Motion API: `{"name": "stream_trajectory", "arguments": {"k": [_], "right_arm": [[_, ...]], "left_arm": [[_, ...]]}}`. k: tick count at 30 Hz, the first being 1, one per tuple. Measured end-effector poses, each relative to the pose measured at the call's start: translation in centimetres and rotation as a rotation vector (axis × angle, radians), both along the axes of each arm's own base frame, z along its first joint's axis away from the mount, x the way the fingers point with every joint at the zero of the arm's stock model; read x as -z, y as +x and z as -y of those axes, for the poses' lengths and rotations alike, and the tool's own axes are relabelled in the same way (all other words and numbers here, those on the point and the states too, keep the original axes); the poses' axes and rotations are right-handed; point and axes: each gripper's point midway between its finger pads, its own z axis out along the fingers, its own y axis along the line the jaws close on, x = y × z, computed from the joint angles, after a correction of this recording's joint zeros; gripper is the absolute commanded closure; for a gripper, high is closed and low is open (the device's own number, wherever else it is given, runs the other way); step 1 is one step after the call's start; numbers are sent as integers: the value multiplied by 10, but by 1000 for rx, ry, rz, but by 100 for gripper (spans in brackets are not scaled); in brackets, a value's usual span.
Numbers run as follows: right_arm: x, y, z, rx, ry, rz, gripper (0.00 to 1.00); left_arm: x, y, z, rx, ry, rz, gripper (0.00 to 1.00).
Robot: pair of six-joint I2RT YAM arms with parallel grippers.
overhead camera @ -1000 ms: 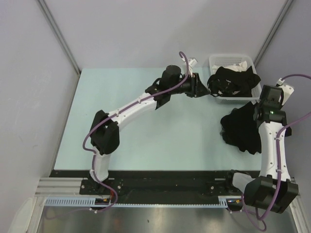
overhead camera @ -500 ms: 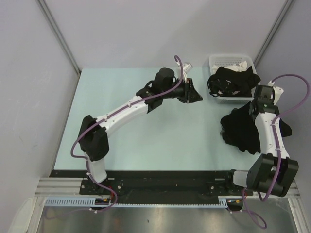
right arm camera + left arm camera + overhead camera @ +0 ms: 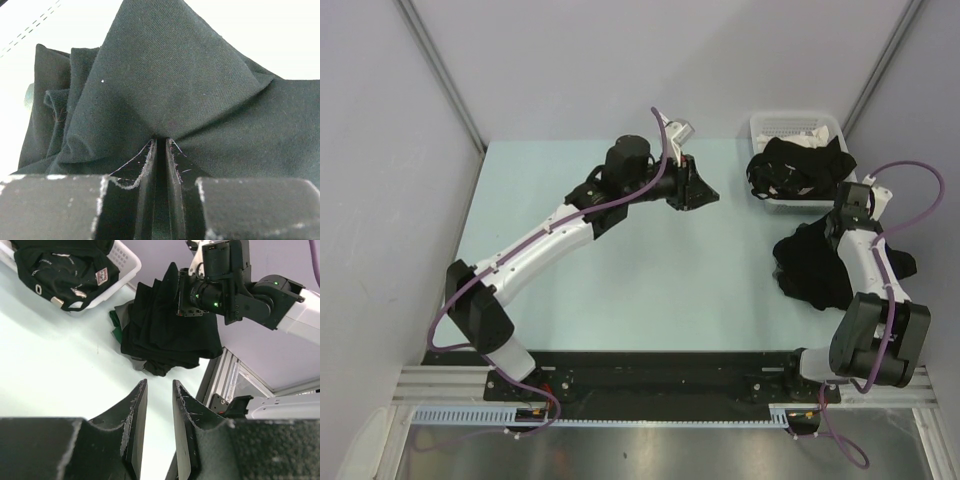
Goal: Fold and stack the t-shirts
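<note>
A heap of black t-shirts (image 3: 810, 272) lies at the right of the table, and in the left wrist view the heap (image 3: 170, 337) looks loosely folded. My right gripper (image 3: 833, 228) is on the heap's top far edge. It is shut on a pinched fold of black t-shirt cloth (image 3: 165, 75), which rises in a peak from the right gripper's (image 3: 160, 141) tips. More black t-shirts (image 3: 800, 168) hang over the white basket (image 3: 790, 124). My left gripper (image 3: 698, 190) hovers over the table left of the basket. The left gripper's (image 3: 159, 386) jaws stand narrowly apart with nothing between them.
A green and grey cloth edge (image 3: 116, 326) shows under the heap's left side. The basket (image 3: 121, 259) stands at the far right corner. Grey walls close in the table's sides and back. The right arm (image 3: 235, 280) leans over the heap.
My left arm has drawn back leftward from the basket, empty. My right gripper has closed on the heap's cloth and shifted slightly towards the basket.
</note>
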Motion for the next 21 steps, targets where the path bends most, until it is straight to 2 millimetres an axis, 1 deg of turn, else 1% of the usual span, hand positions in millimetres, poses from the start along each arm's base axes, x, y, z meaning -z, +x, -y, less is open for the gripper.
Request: {"name": "stream_trajectory", "arguments": {"k": [2, 4, 5, 7, 8, 10, 11, 12, 13, 14, 15, 16, 18, 19, 20, 21], "right_arm": [[3, 1, 1, 3, -2, 10, 81], [4, 2, 2, 5, -3, 17, 77], [5, 3, 2, 6, -3, 23, 70], [5, 4, 2, 5, -4, 29, 64], [4, 4, 2, 4, -4, 34, 60], [0, 4, 1, -3, -4, 48, 54], [-5, 4, -2, -12, -2, 64, 48], [-12, 4, -5, -28, 4, 85, 40], [-20, 4, -8, -42, 7, 110, 20], [-29, 4, -12, -59, 12, 139, 14], [-38, 4, -16, -73, 21, 168, 10], [-50, 5, -21, -103, 27, 203, 1], [-81, 10, -35, -167, 43, 296, 0], [-101, 15, -44, -207, 51, 349, 0], [-119, 19, -54, -251, 59, 398, 0], [-143, 25, -68, -301, 73, 459, 0]], "left_arm": [[4, 1, -2, -4, 9, -4, 69], [7, 2, -3, -10, 19, -13, 69], [9, 2, -3, -11, 23, -17, 68], [10, 2, -4, -12, 28, -23, 66], [11, 2, -4, -12, 28, -23, 66], [11, 2, -4, -12, 28, -23, 64], [11, 2, -4, -12, 28, -24, 63], [11, 1, -4, -9, 27, -24, 62], [11, 0, -3, -2, 24, -24, 62], [12, -2, -2, 17, 11, -29, 61], [14, -5, -1, 31, 2, -38, 59], [19, -7, 0, 48, -11, -50, 58], [35, -12, 0, 72, -17, -91, 55], [46, -14, -1, 77, -12, -120, 50], [58, -16, -2, 78, -1, -145, 50], [69, -18, -3, 75, 11, -169, 48]]}}
